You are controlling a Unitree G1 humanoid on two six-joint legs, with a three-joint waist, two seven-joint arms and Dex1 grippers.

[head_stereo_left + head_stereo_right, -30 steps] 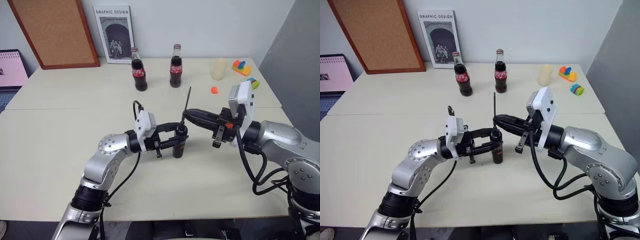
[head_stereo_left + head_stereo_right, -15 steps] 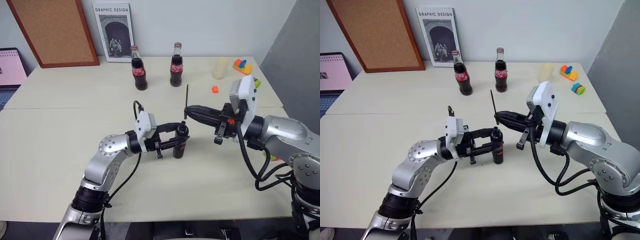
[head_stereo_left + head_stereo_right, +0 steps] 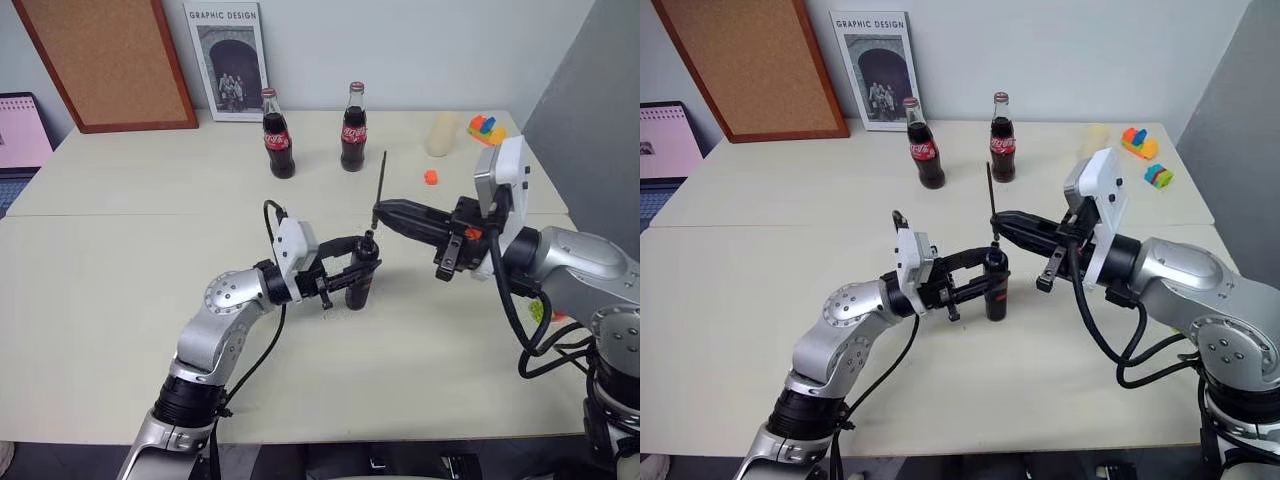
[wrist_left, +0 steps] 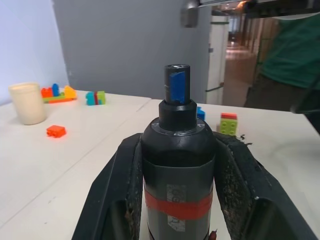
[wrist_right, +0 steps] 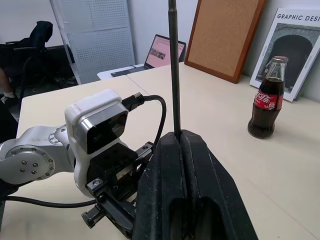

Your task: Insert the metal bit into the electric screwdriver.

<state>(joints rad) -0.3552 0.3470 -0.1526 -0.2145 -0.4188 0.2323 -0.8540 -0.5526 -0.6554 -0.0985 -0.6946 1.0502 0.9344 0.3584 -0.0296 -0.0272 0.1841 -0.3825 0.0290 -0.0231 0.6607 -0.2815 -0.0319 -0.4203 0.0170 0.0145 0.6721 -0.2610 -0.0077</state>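
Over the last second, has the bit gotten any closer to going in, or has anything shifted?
The right tool, shut on the metal bit, lifted slightly, so the bit's lower end now hangs just above the electric screwdriver. It is not inserted yet. The left tool kept the screwdriver clamped upright on the table; the cola bottles stayed put.

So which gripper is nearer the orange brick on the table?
Right. The right gripper, shut on the metal bit, hangs well away from the orange brick; the left gripper clamps the electric screwdriver farther away.
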